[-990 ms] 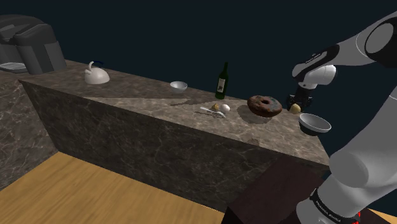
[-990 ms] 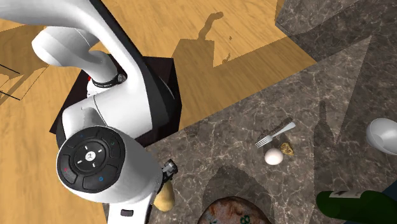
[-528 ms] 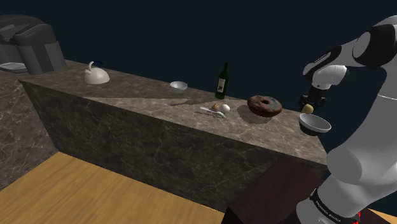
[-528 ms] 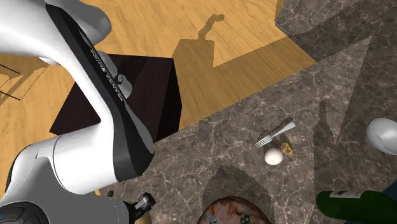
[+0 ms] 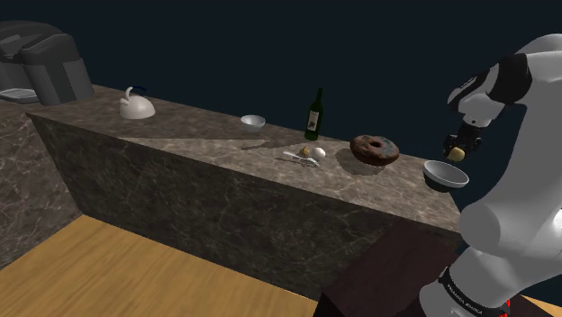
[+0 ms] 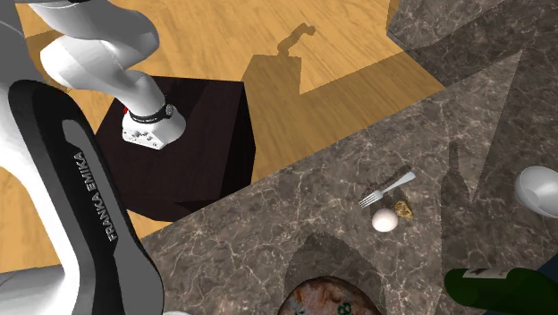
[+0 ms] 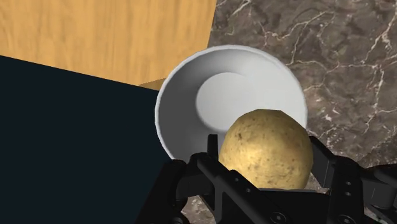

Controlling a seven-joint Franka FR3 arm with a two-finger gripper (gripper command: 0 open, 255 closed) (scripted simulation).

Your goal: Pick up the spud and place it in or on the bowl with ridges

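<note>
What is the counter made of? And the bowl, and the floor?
The counter looks like polished marble: dark brown with white veins. The bowl is plain white and smooth, perhaps ceramic or plastic; the look leaves it open. The floor seems to be wood, going by its golden grain.

The shoulder view stands off beside the stand (image 5: 383,270), at middle distance, and looks down and slantwise along the long worktop (image 5: 207,149) toward its far end. The second exterior view hangs close above the worktop's near edge by the stand and looks almost straight down. These two share the fork (image 6: 384,188), egg (image 6: 384,220), doughnut (image 6: 326,300) and bottle (image 6: 501,291). The wrist view looks down along the gripper (image 7: 264,153), very near the white bowl (image 7: 184,108) at the worktop's end edge. With the shoulder view it shares that bowl and the potato (image 7: 261,137).
</note>
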